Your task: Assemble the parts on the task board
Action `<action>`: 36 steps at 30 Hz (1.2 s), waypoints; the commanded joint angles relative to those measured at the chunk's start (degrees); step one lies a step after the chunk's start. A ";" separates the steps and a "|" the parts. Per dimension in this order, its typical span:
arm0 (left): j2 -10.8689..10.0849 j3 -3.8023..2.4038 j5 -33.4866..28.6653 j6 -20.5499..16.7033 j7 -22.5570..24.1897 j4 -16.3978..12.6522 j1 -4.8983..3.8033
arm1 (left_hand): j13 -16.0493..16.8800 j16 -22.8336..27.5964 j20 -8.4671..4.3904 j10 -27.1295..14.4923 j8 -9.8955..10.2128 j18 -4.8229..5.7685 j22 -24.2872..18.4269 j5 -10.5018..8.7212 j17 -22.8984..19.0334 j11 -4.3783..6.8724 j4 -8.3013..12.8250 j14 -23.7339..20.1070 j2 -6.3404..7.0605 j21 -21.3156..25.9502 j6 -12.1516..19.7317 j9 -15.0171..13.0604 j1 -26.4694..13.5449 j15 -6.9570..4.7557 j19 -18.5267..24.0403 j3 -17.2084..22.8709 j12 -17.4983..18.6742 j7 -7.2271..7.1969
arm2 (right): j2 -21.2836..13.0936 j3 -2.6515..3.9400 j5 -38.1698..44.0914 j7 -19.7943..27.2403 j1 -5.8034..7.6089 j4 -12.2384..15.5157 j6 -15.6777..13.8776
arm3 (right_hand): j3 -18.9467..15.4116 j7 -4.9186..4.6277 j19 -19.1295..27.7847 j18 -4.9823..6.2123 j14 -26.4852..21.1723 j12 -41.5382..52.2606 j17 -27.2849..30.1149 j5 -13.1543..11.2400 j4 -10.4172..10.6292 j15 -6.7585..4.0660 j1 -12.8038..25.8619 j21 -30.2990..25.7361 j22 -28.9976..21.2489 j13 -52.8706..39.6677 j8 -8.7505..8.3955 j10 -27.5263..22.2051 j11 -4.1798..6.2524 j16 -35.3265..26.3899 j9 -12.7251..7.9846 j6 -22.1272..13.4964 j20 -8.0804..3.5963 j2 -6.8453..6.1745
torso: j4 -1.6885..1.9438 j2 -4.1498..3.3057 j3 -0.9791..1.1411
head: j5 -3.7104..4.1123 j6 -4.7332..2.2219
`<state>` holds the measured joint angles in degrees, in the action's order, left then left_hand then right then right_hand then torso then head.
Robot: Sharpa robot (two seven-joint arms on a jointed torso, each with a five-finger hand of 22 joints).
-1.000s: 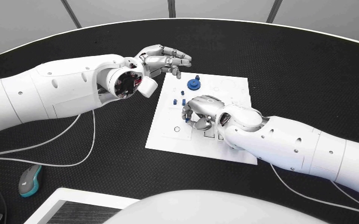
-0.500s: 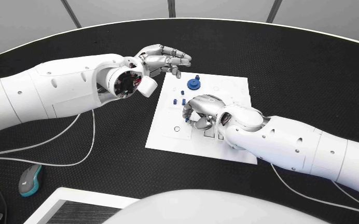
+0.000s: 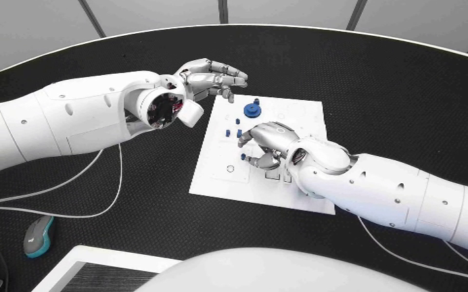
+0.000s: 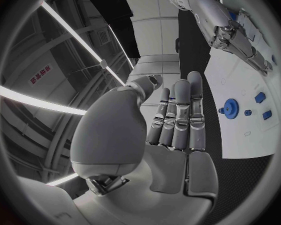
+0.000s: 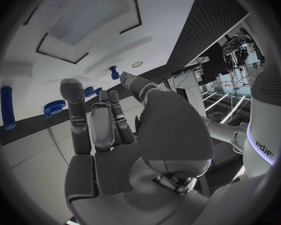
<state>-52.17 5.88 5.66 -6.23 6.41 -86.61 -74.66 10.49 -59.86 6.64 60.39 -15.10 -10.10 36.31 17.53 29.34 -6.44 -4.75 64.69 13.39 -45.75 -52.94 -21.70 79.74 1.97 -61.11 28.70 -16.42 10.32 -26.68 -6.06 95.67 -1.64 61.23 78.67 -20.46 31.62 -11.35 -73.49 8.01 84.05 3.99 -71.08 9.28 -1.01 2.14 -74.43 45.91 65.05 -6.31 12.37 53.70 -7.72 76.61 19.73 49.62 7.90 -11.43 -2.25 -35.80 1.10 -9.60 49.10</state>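
A white task board (image 3: 302,113) lies mid-table on the black table (image 3: 390,89), carrying a blue gear (image 3: 253,109) and small blue pegs (image 3: 234,131). The right hand (image 3: 268,144) hovers over the board's centre, fingers curled, hiding the parts beneath; whether it holds anything cannot be told. The left hand (image 3: 209,79) hovers off the board's far-left corner, fingers loosely apart, holding nothing.
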 commanded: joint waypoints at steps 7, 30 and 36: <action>-0.23 0.00 0.00 0.05 0.07 0.16 0.00 | -0.07 0.21 0.17 -0.49 -0.23 -0.47 -0.10 0.08 -0.08 -0.09 0.02 -0.54 -0.43 0.28 0.16 -0.08 0.32 -0.08 0.19 -0.30 -0.40 0.12 | -8.64 0.08 -0.87 -1.29 0.57 9.00 -0.66 | -0.97 0.92 -0.80 0.09 1.61 2.57 -0.17 0.23 0.26 -0.16 0.07 0.93 0.55 -0.08 -0.23 1.67 0.57 0.28 -0.13 0.41 -0.31 0.04 | -0.35 0.29 -0.07 | 0.62 -0.43; -0.06 0.01 0.00 0.44 0.32 0.71 0.02 | -0.07 0.21 0.17 -0.49 -0.23 -0.47 -0.10 0.08 -0.08 -0.09 0.02 -0.54 -0.43 0.28 0.16 -0.08 0.32 -0.08 0.19 -0.30 -0.40 0.12 | -16.31 0.09 -2.13 -1.57 5.38 5.74 2.90 | -2.68 2.88 -2.25 -0.37 1.95 3.14 -0.84 0.22 0.70 -0.55 0.00 2.68 1.63 0.58 -0.93 1.23 1.01 1.07 -0.50 -0.20 -0.79 -0.53 | -0.84 0.97 -0.34 | 2.40 -2.08; -0.01 0.01 0.00 0.50 0.31 0.77 0.02 | -0.07 0.21 0.17 -0.49 -0.23 -0.47 -0.10 0.08 -0.08 -0.09 0.02 -0.54 -0.43 0.28 0.16 -0.08 0.32 -0.08 0.19 -0.30 -0.40 0.12 | -14.75 0.11 -2.14 -0.94 5.40 4.64 1.32 | -2.36 2.89 -2.35 -0.37 1.95 3.45 -0.81 0.36 0.60 -0.57 -0.59 2.68 1.68 0.61 -0.94 1.52 1.04 1.09 -0.52 -0.12 -0.80 0.02 | -0.77 0.95 -0.30 | 2.40 -2.24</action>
<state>-52.19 5.89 5.66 -5.73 6.73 -85.85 -74.64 10.49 -59.86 6.64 60.39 -15.10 -10.09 36.29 17.53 29.35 -6.44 -4.75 64.48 13.39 -45.75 -52.94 -21.70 79.74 1.76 -61.11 28.70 -16.64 10.32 -41.59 -5.95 93.53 -2.60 66.63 83.39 -19.05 29.25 -8.88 -75.36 8.01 83.84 7.15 -71.84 9.27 -0.22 1.93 -74.57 48.36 66.66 -5.75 11.65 55.38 -6.86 77.53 19.27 49.43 7.05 -11.28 -3.05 -34.82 0.77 -7.17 46.91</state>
